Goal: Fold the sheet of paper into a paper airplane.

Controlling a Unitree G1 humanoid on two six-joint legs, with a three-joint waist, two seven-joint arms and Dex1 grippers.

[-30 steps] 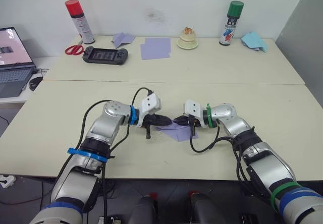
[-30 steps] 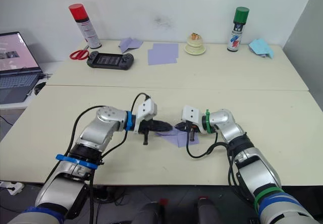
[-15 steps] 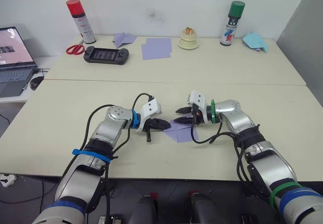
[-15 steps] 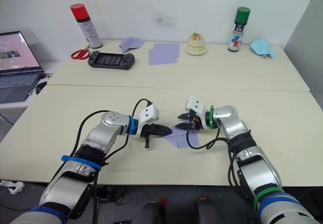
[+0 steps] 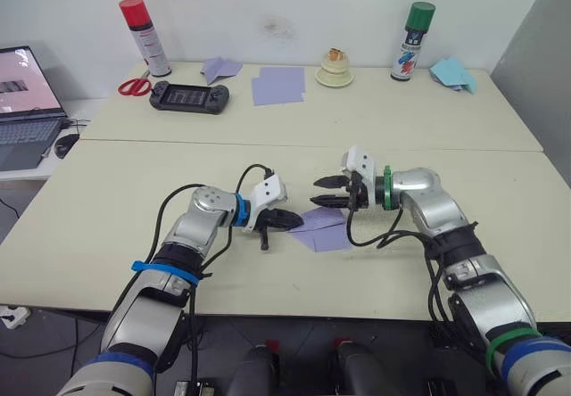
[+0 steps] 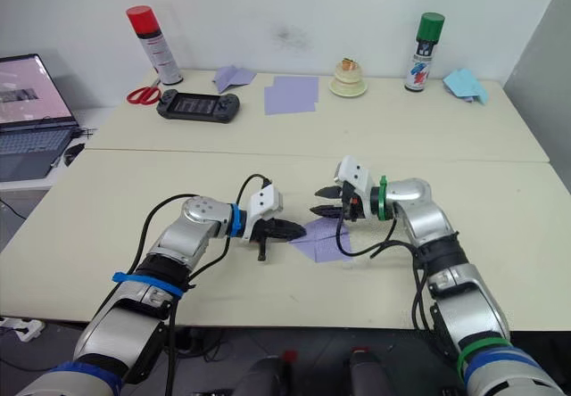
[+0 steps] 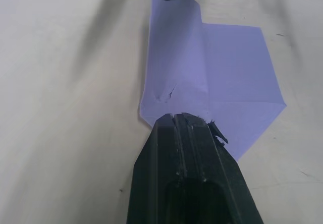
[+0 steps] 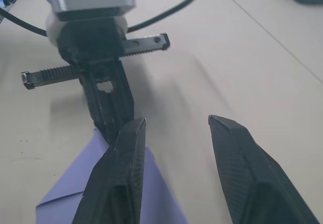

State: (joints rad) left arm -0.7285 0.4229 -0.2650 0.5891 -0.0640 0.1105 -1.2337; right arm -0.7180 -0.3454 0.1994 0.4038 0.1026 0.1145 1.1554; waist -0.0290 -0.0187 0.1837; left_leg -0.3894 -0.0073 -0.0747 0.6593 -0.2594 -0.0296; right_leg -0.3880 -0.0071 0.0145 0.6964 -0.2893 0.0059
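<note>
On the far cream table (image 5: pixel 500 119) we see a red-capped spray can (image 5: pixel 142 26), red-handled scissors (image 5: pixel 134 86), a black handheld console (image 5: pixel 186 98) and a green-capped spray can (image 5: pixel 407 29).

two cream tables (image 5: pixel 428 119) are set end to end against a white wall (image 5: pixel 268 4); a grey panel (image 5: pixel 544 48) is seen at the right.

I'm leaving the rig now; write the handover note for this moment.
Left gripper: shut on the paper's left corner, low at the table.
Right gripper: open, raised above the paper's far edge, holding nothing.
Paper: partly folded, lying on the near table between the grippers.
Done: first folds only.
Left: the remaining folds; no pointed dart with a centre fold yet.
</note>
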